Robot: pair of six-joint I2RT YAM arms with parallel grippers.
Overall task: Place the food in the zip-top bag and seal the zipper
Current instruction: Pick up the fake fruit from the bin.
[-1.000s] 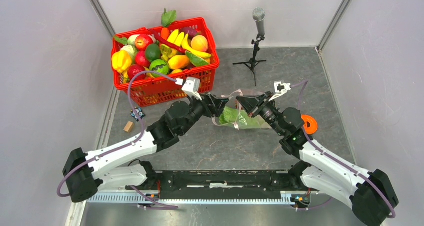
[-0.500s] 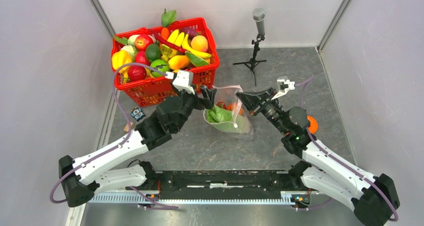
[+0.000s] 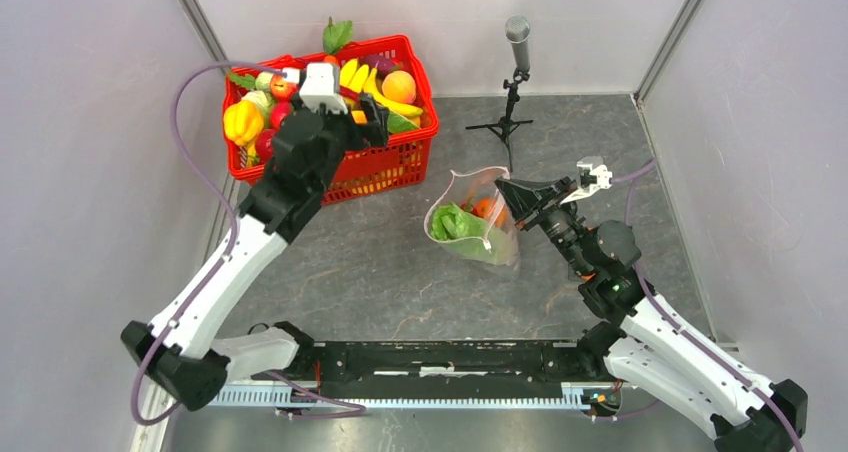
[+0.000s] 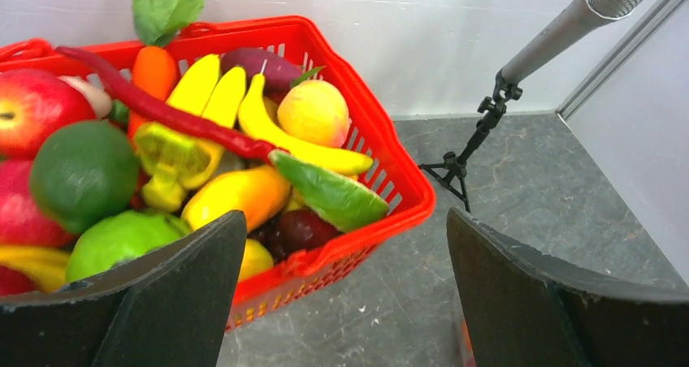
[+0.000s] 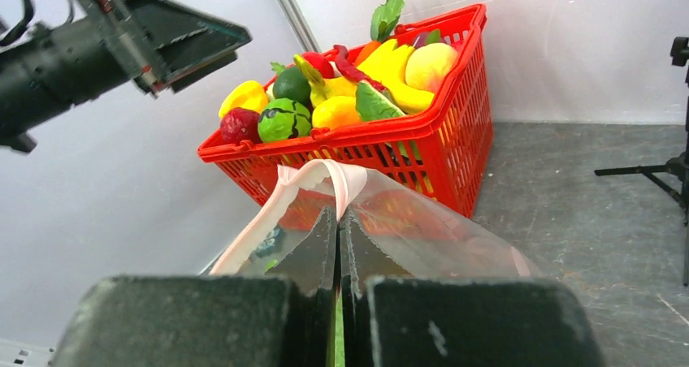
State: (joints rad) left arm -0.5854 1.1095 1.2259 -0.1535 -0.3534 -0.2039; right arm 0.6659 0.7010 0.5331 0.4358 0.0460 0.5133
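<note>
Left gripper (image 3: 375, 124) spread wide, empty, over basket (image 3: 425, 87) at far left. Food (image 3: 400, 85) just below it; left arm nearer. Right gripper (image 3: 507, 188) pinching bag (image 3: 495, 250) rim mid-table, right of basket. Cabbage (image 3: 455, 222) inside. Zipper (image 5: 325, 169) unsealed.

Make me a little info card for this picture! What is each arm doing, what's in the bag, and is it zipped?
Left end effector: open, empty, over the red basket
Right end effector: shut on the edge of the zip-top bag
In the bag: green cabbage, something orange
Zipper: not sealed, bag mouth open
Also there: microphone on a stand
</note>
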